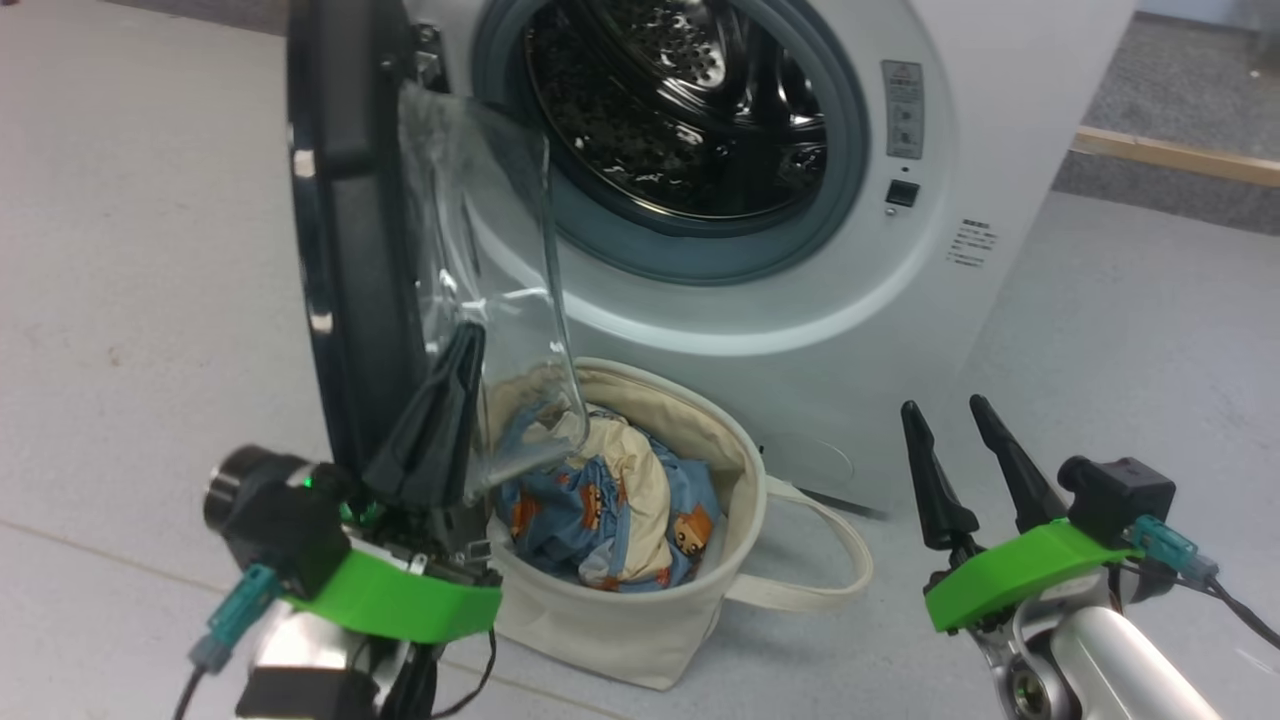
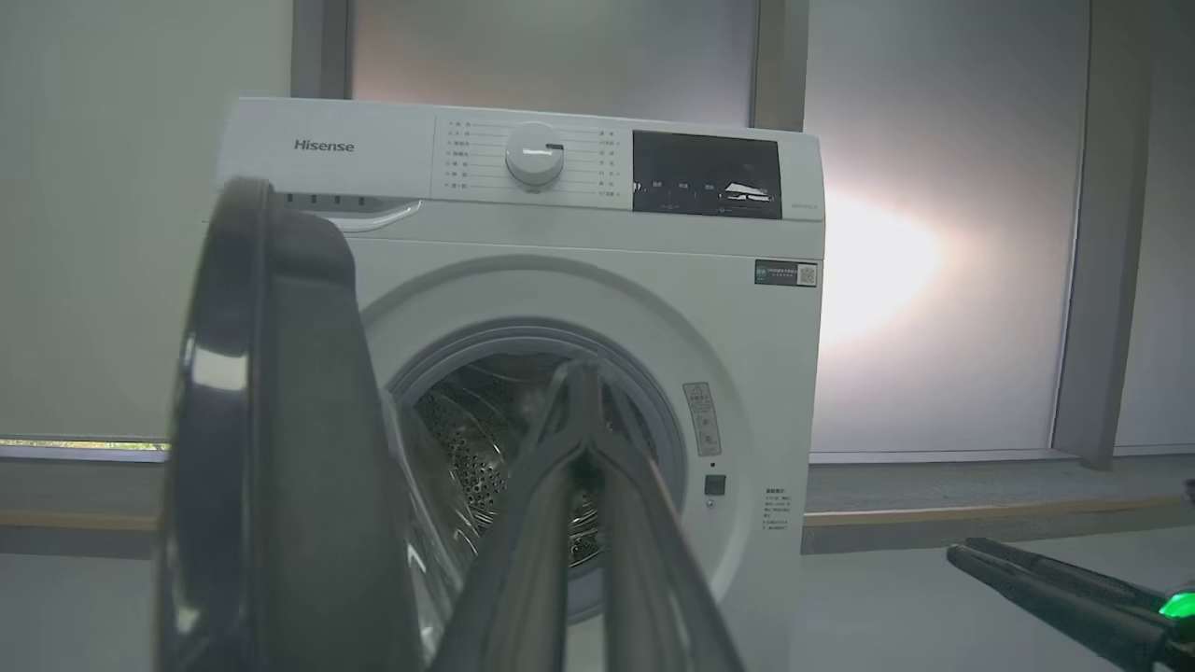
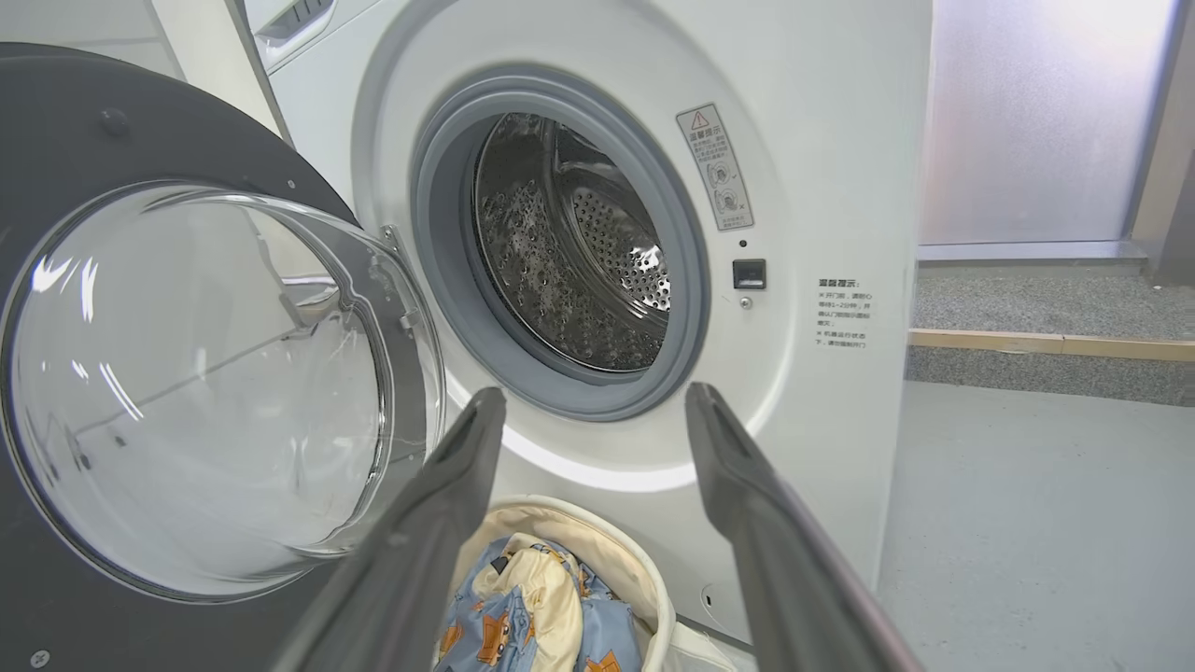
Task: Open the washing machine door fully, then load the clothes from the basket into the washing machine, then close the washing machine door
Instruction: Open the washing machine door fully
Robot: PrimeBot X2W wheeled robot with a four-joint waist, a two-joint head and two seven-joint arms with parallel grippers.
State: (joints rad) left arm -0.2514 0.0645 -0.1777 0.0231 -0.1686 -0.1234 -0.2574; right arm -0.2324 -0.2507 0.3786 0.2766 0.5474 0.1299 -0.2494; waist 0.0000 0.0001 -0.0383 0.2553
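Observation:
The white washing machine (image 1: 900,250) stands with its steel drum (image 1: 680,110) exposed. Its door (image 1: 350,250) is swung out to the left, edge-on to me, with the glass bowl (image 1: 500,290) facing the opening. My left gripper (image 1: 468,335) is shut with nothing in it; its fingers lie against the inner side of the door by the glass. The cream basket (image 1: 640,620) sits on the floor below the opening and holds the blue cartoon-print clothes (image 1: 610,520). My right gripper (image 1: 945,405) stands open to the right of the basket, well apart from it. In the right wrist view it (image 3: 593,397) points at the opening above the clothes (image 3: 532,607).
A raised grey carpeted step with a wooden edge (image 1: 1170,155) runs behind the machine on the right. Frosted wall panels (image 2: 934,233) stand behind it. Pale floor (image 1: 1100,330) stretches to the right of the machine and to the left of the door.

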